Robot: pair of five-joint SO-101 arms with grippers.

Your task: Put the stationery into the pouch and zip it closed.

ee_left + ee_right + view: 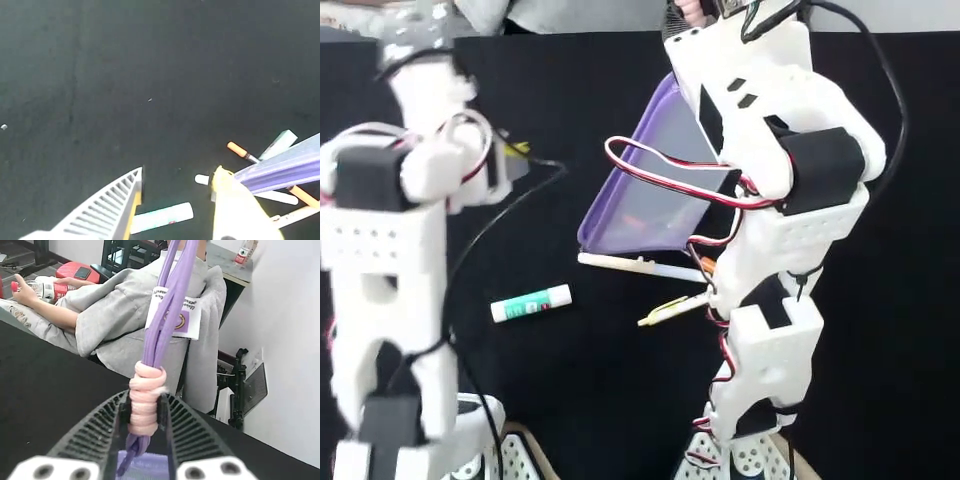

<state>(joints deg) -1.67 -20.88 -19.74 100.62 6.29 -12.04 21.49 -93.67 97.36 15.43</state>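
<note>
The purple pouch (655, 185) hangs tilted above the black table, one lower corner close to the mat. My right gripper (145, 416) is shut on the pouch's pink pull loop (146, 390), and the pouch's purple edge (167, 305) runs away from the jaws. A white and green glue stick (530, 303) lies on the mat, seen between the left gripper's fingers as the glue stick (161, 218). A white pen (640, 265), a yellow pen (670, 310) and an orange-tipped pen (239, 150) lie by the pouch (285, 167). My left gripper (180, 172) hovers open above the mat.
The black mat (570, 400) covers the table, with bare room left of the glue stick and at the front. The right arm's white body (770, 250) stands over the pens' right ends. Red and white cables (660, 165) hang across the pouch.
</note>
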